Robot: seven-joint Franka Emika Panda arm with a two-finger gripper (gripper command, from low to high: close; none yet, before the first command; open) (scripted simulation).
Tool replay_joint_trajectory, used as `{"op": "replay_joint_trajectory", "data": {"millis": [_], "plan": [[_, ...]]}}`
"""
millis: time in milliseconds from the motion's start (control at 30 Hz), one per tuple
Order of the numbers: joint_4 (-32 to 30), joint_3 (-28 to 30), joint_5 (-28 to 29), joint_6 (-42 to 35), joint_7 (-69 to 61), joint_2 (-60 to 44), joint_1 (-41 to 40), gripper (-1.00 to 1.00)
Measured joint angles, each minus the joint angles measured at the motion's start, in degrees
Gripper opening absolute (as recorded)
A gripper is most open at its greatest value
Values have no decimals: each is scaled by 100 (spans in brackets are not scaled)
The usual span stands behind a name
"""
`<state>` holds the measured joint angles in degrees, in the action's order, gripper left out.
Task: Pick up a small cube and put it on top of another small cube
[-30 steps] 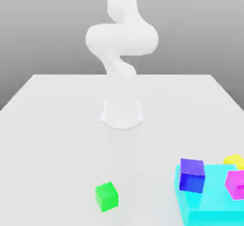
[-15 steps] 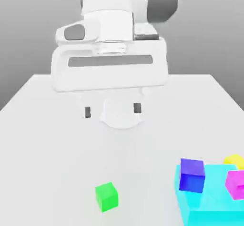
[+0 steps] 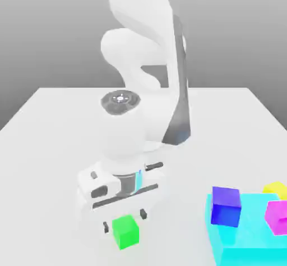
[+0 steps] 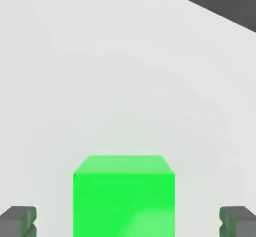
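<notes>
White and folded forward, the arm points its gripper (image 3: 124, 220) down over the green cube (image 3: 125, 232) on the table's (image 3: 50, 147) near side; the fingers (image 4: 19, 220) stand spread wide, one either side, not touching. Right of it, the blue-violet cube (image 3: 226, 206) sits on a cyan block (image 3: 246, 242).

Two small cubes, well apart

The bright green cube (image 3: 125, 231) sits flat on the white counter (image 3: 50, 147) near its front edge; the blue-violet cube (image 3: 225, 206) stands upright on a cyan block (image 3: 246, 239) toward the front right corner.
</notes>
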<state>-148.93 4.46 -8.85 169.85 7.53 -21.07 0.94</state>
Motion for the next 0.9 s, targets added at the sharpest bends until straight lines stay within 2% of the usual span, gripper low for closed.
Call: {"op": "replay_joint_trajectory", "data": {"millis": [200,300,433,733,867,900], "plan": [[12,-31,-8,40,-5,-59,-28,-100],[-69,124,159,-268,121,332,90,-100],[-206,265,482,-919,360,1123,216,-100],[641,-633,782,-3126,389,2490,1741,-100],[577,-663,863,-2607,426,2038,1819,-100],[543,-663,878,-2441,436,1906,1816,100]]}}
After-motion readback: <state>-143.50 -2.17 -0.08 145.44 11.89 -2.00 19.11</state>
